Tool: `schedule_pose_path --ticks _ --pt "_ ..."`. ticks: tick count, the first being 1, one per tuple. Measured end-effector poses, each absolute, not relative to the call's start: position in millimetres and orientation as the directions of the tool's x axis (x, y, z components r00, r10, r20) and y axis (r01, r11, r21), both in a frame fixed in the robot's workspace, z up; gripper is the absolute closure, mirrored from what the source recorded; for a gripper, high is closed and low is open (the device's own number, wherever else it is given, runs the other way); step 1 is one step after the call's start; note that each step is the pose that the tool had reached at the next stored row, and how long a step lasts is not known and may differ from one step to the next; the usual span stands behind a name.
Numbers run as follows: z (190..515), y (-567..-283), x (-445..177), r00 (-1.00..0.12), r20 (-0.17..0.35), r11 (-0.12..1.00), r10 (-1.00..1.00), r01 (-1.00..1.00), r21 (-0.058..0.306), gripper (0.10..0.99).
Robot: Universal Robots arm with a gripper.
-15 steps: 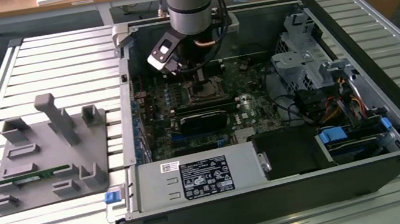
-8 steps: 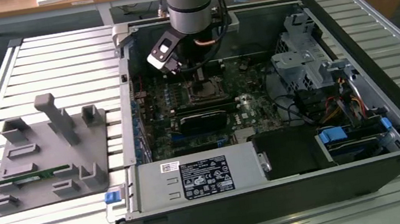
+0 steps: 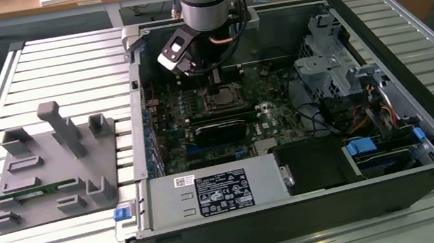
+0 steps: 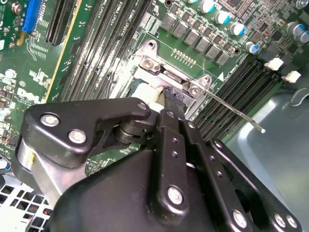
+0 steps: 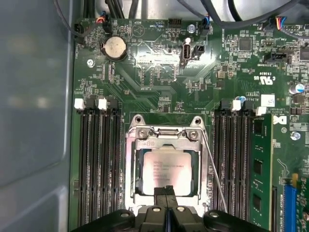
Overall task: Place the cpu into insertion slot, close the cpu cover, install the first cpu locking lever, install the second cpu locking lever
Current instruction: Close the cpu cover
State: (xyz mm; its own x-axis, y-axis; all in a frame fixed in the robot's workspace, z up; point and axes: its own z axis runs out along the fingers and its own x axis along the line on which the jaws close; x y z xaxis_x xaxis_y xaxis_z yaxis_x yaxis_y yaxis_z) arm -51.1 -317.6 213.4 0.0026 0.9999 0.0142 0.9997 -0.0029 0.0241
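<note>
Since silver metal cpu cover (image 5: 136, 169) lies over pale square cpu (image 5: 169, 169) | black end effector (image 5: 166, 191) closed, empty, at its edge | press squarely.

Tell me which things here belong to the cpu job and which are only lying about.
Job: pale silver square cpu; thin silver frame cpu cover; thin wire locking lever; black gripper.
Lying about: round silver coin battery; green memory stick; grey plastic fixture tray.
</note>
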Motion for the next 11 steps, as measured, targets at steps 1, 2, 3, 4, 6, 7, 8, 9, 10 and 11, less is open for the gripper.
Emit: schedule_pose_path --ticks 1,2,3,4,6,7,8,9,10,11 --pt "213.4 -317.6 -51.1 0.003 0.014 -0.003 1.000 1.000 0.024 0.980" --pt "213.4 -317.6 -50.9 0.002 0.014 -0.003 1.000 1.000 0.024 0.980" --pt "213.5 -317.6 -50.3 0.003 0.014 -0.003 1.000 1.000 0.024 0.980" --pt "213.5 -317.6 -49.4 0.003 0.014 -0.003 1.000 1.000 0.024 0.980" --pt "213.5 -317.6 -47.2 0.003 0.014 -0.003 1.000 1.000 0.024 0.980" --pt "213.5 -317.6 -45.9 0.003 0.014 -0.003 1.000 1.000 0.024 0.980" --pt "213.5 -317.6 -44.4 0.003 0.014 -0.003 1.000 1.000 0.024 0.980" --pt "213.5 -317.6 -43.1 0.003 0.014 -0.003 1.000 1.000 0.024 0.980" --pt "213.5 -317.6 -41.6 0.003 0.014 -0.003 1.000 1.000 0.024 0.980" --pt "213.5 -317.6 -40.2 0.003 0.014 -0.003 1.000 1.000 0.024 0.980"
